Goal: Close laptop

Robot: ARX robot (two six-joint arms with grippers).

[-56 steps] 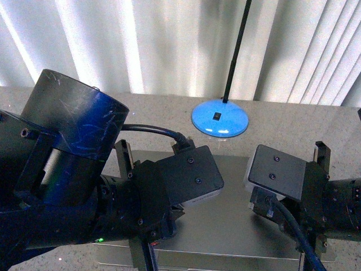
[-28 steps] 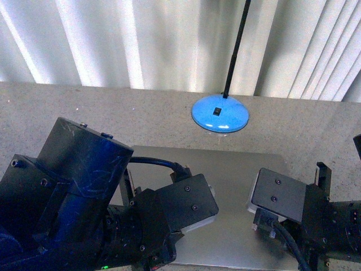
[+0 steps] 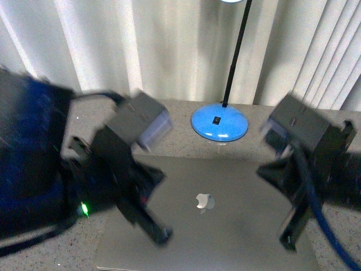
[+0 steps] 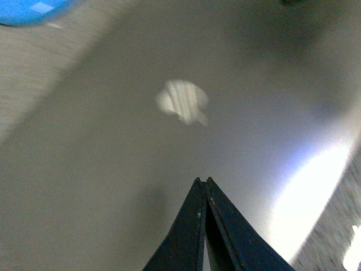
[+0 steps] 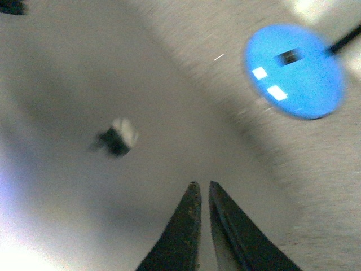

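Silver laptop closed flat; blue lamp base behind.

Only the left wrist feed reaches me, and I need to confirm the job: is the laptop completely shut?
Observer: Yes, as far as the front view shows. The laptop lies flat on the table, lid down, with no keys or screen visible.
Operator: Where is the right gripper?
Observer: The right gripper is shut and over the lid. The apple logo lies between it and the left gripper.
Operator: Anything behind the laptop?
Observer: A blue lamp base stands apart from the laptop, with a black pole rising from it.
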